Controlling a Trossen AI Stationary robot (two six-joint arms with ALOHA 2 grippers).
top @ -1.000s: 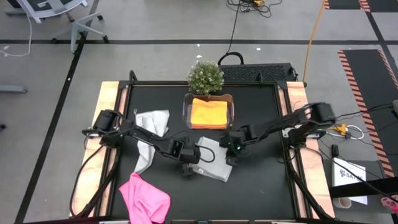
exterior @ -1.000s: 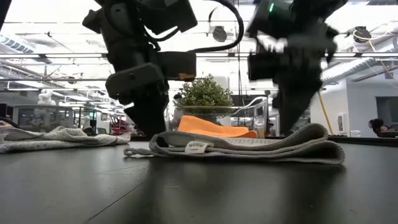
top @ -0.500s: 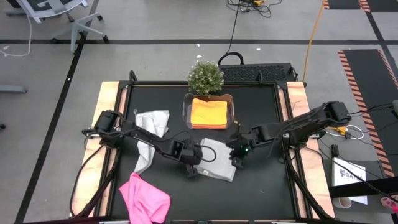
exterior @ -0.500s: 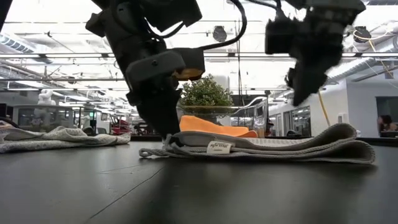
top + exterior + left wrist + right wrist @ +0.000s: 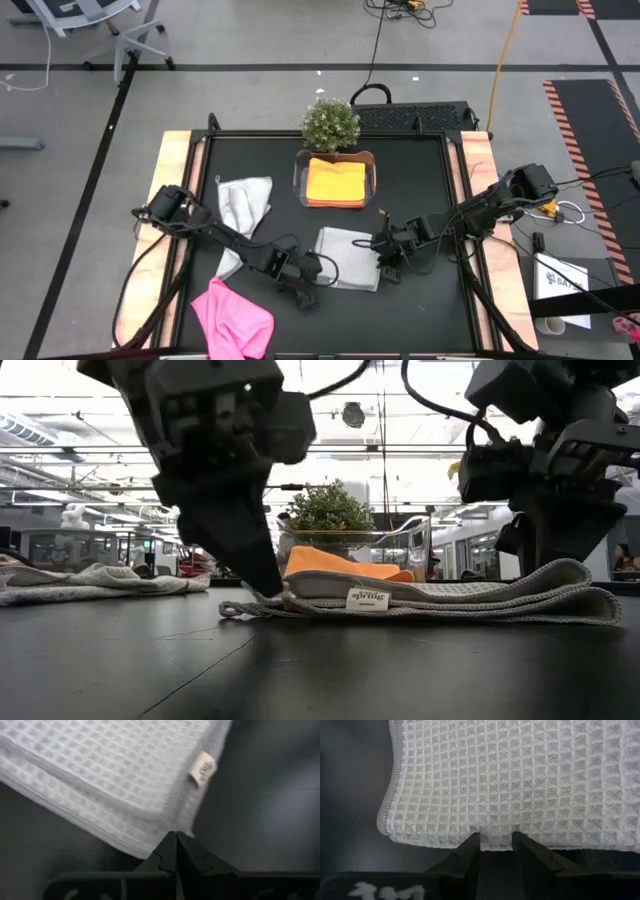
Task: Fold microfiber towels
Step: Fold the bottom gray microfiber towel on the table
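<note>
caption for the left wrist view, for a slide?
Shut left gripper at the corner of the folded grey waffle-weave towel, near its tag.

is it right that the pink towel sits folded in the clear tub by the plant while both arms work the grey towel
Not quite. In the high view the towel in the clear tub is the orange-yellow towel; the pink towel lies crumpled at the table's near edge. Both arms are at the grey towel.

Bright ceiling lights glare in the low view; arms backlit, blurred.
</note>
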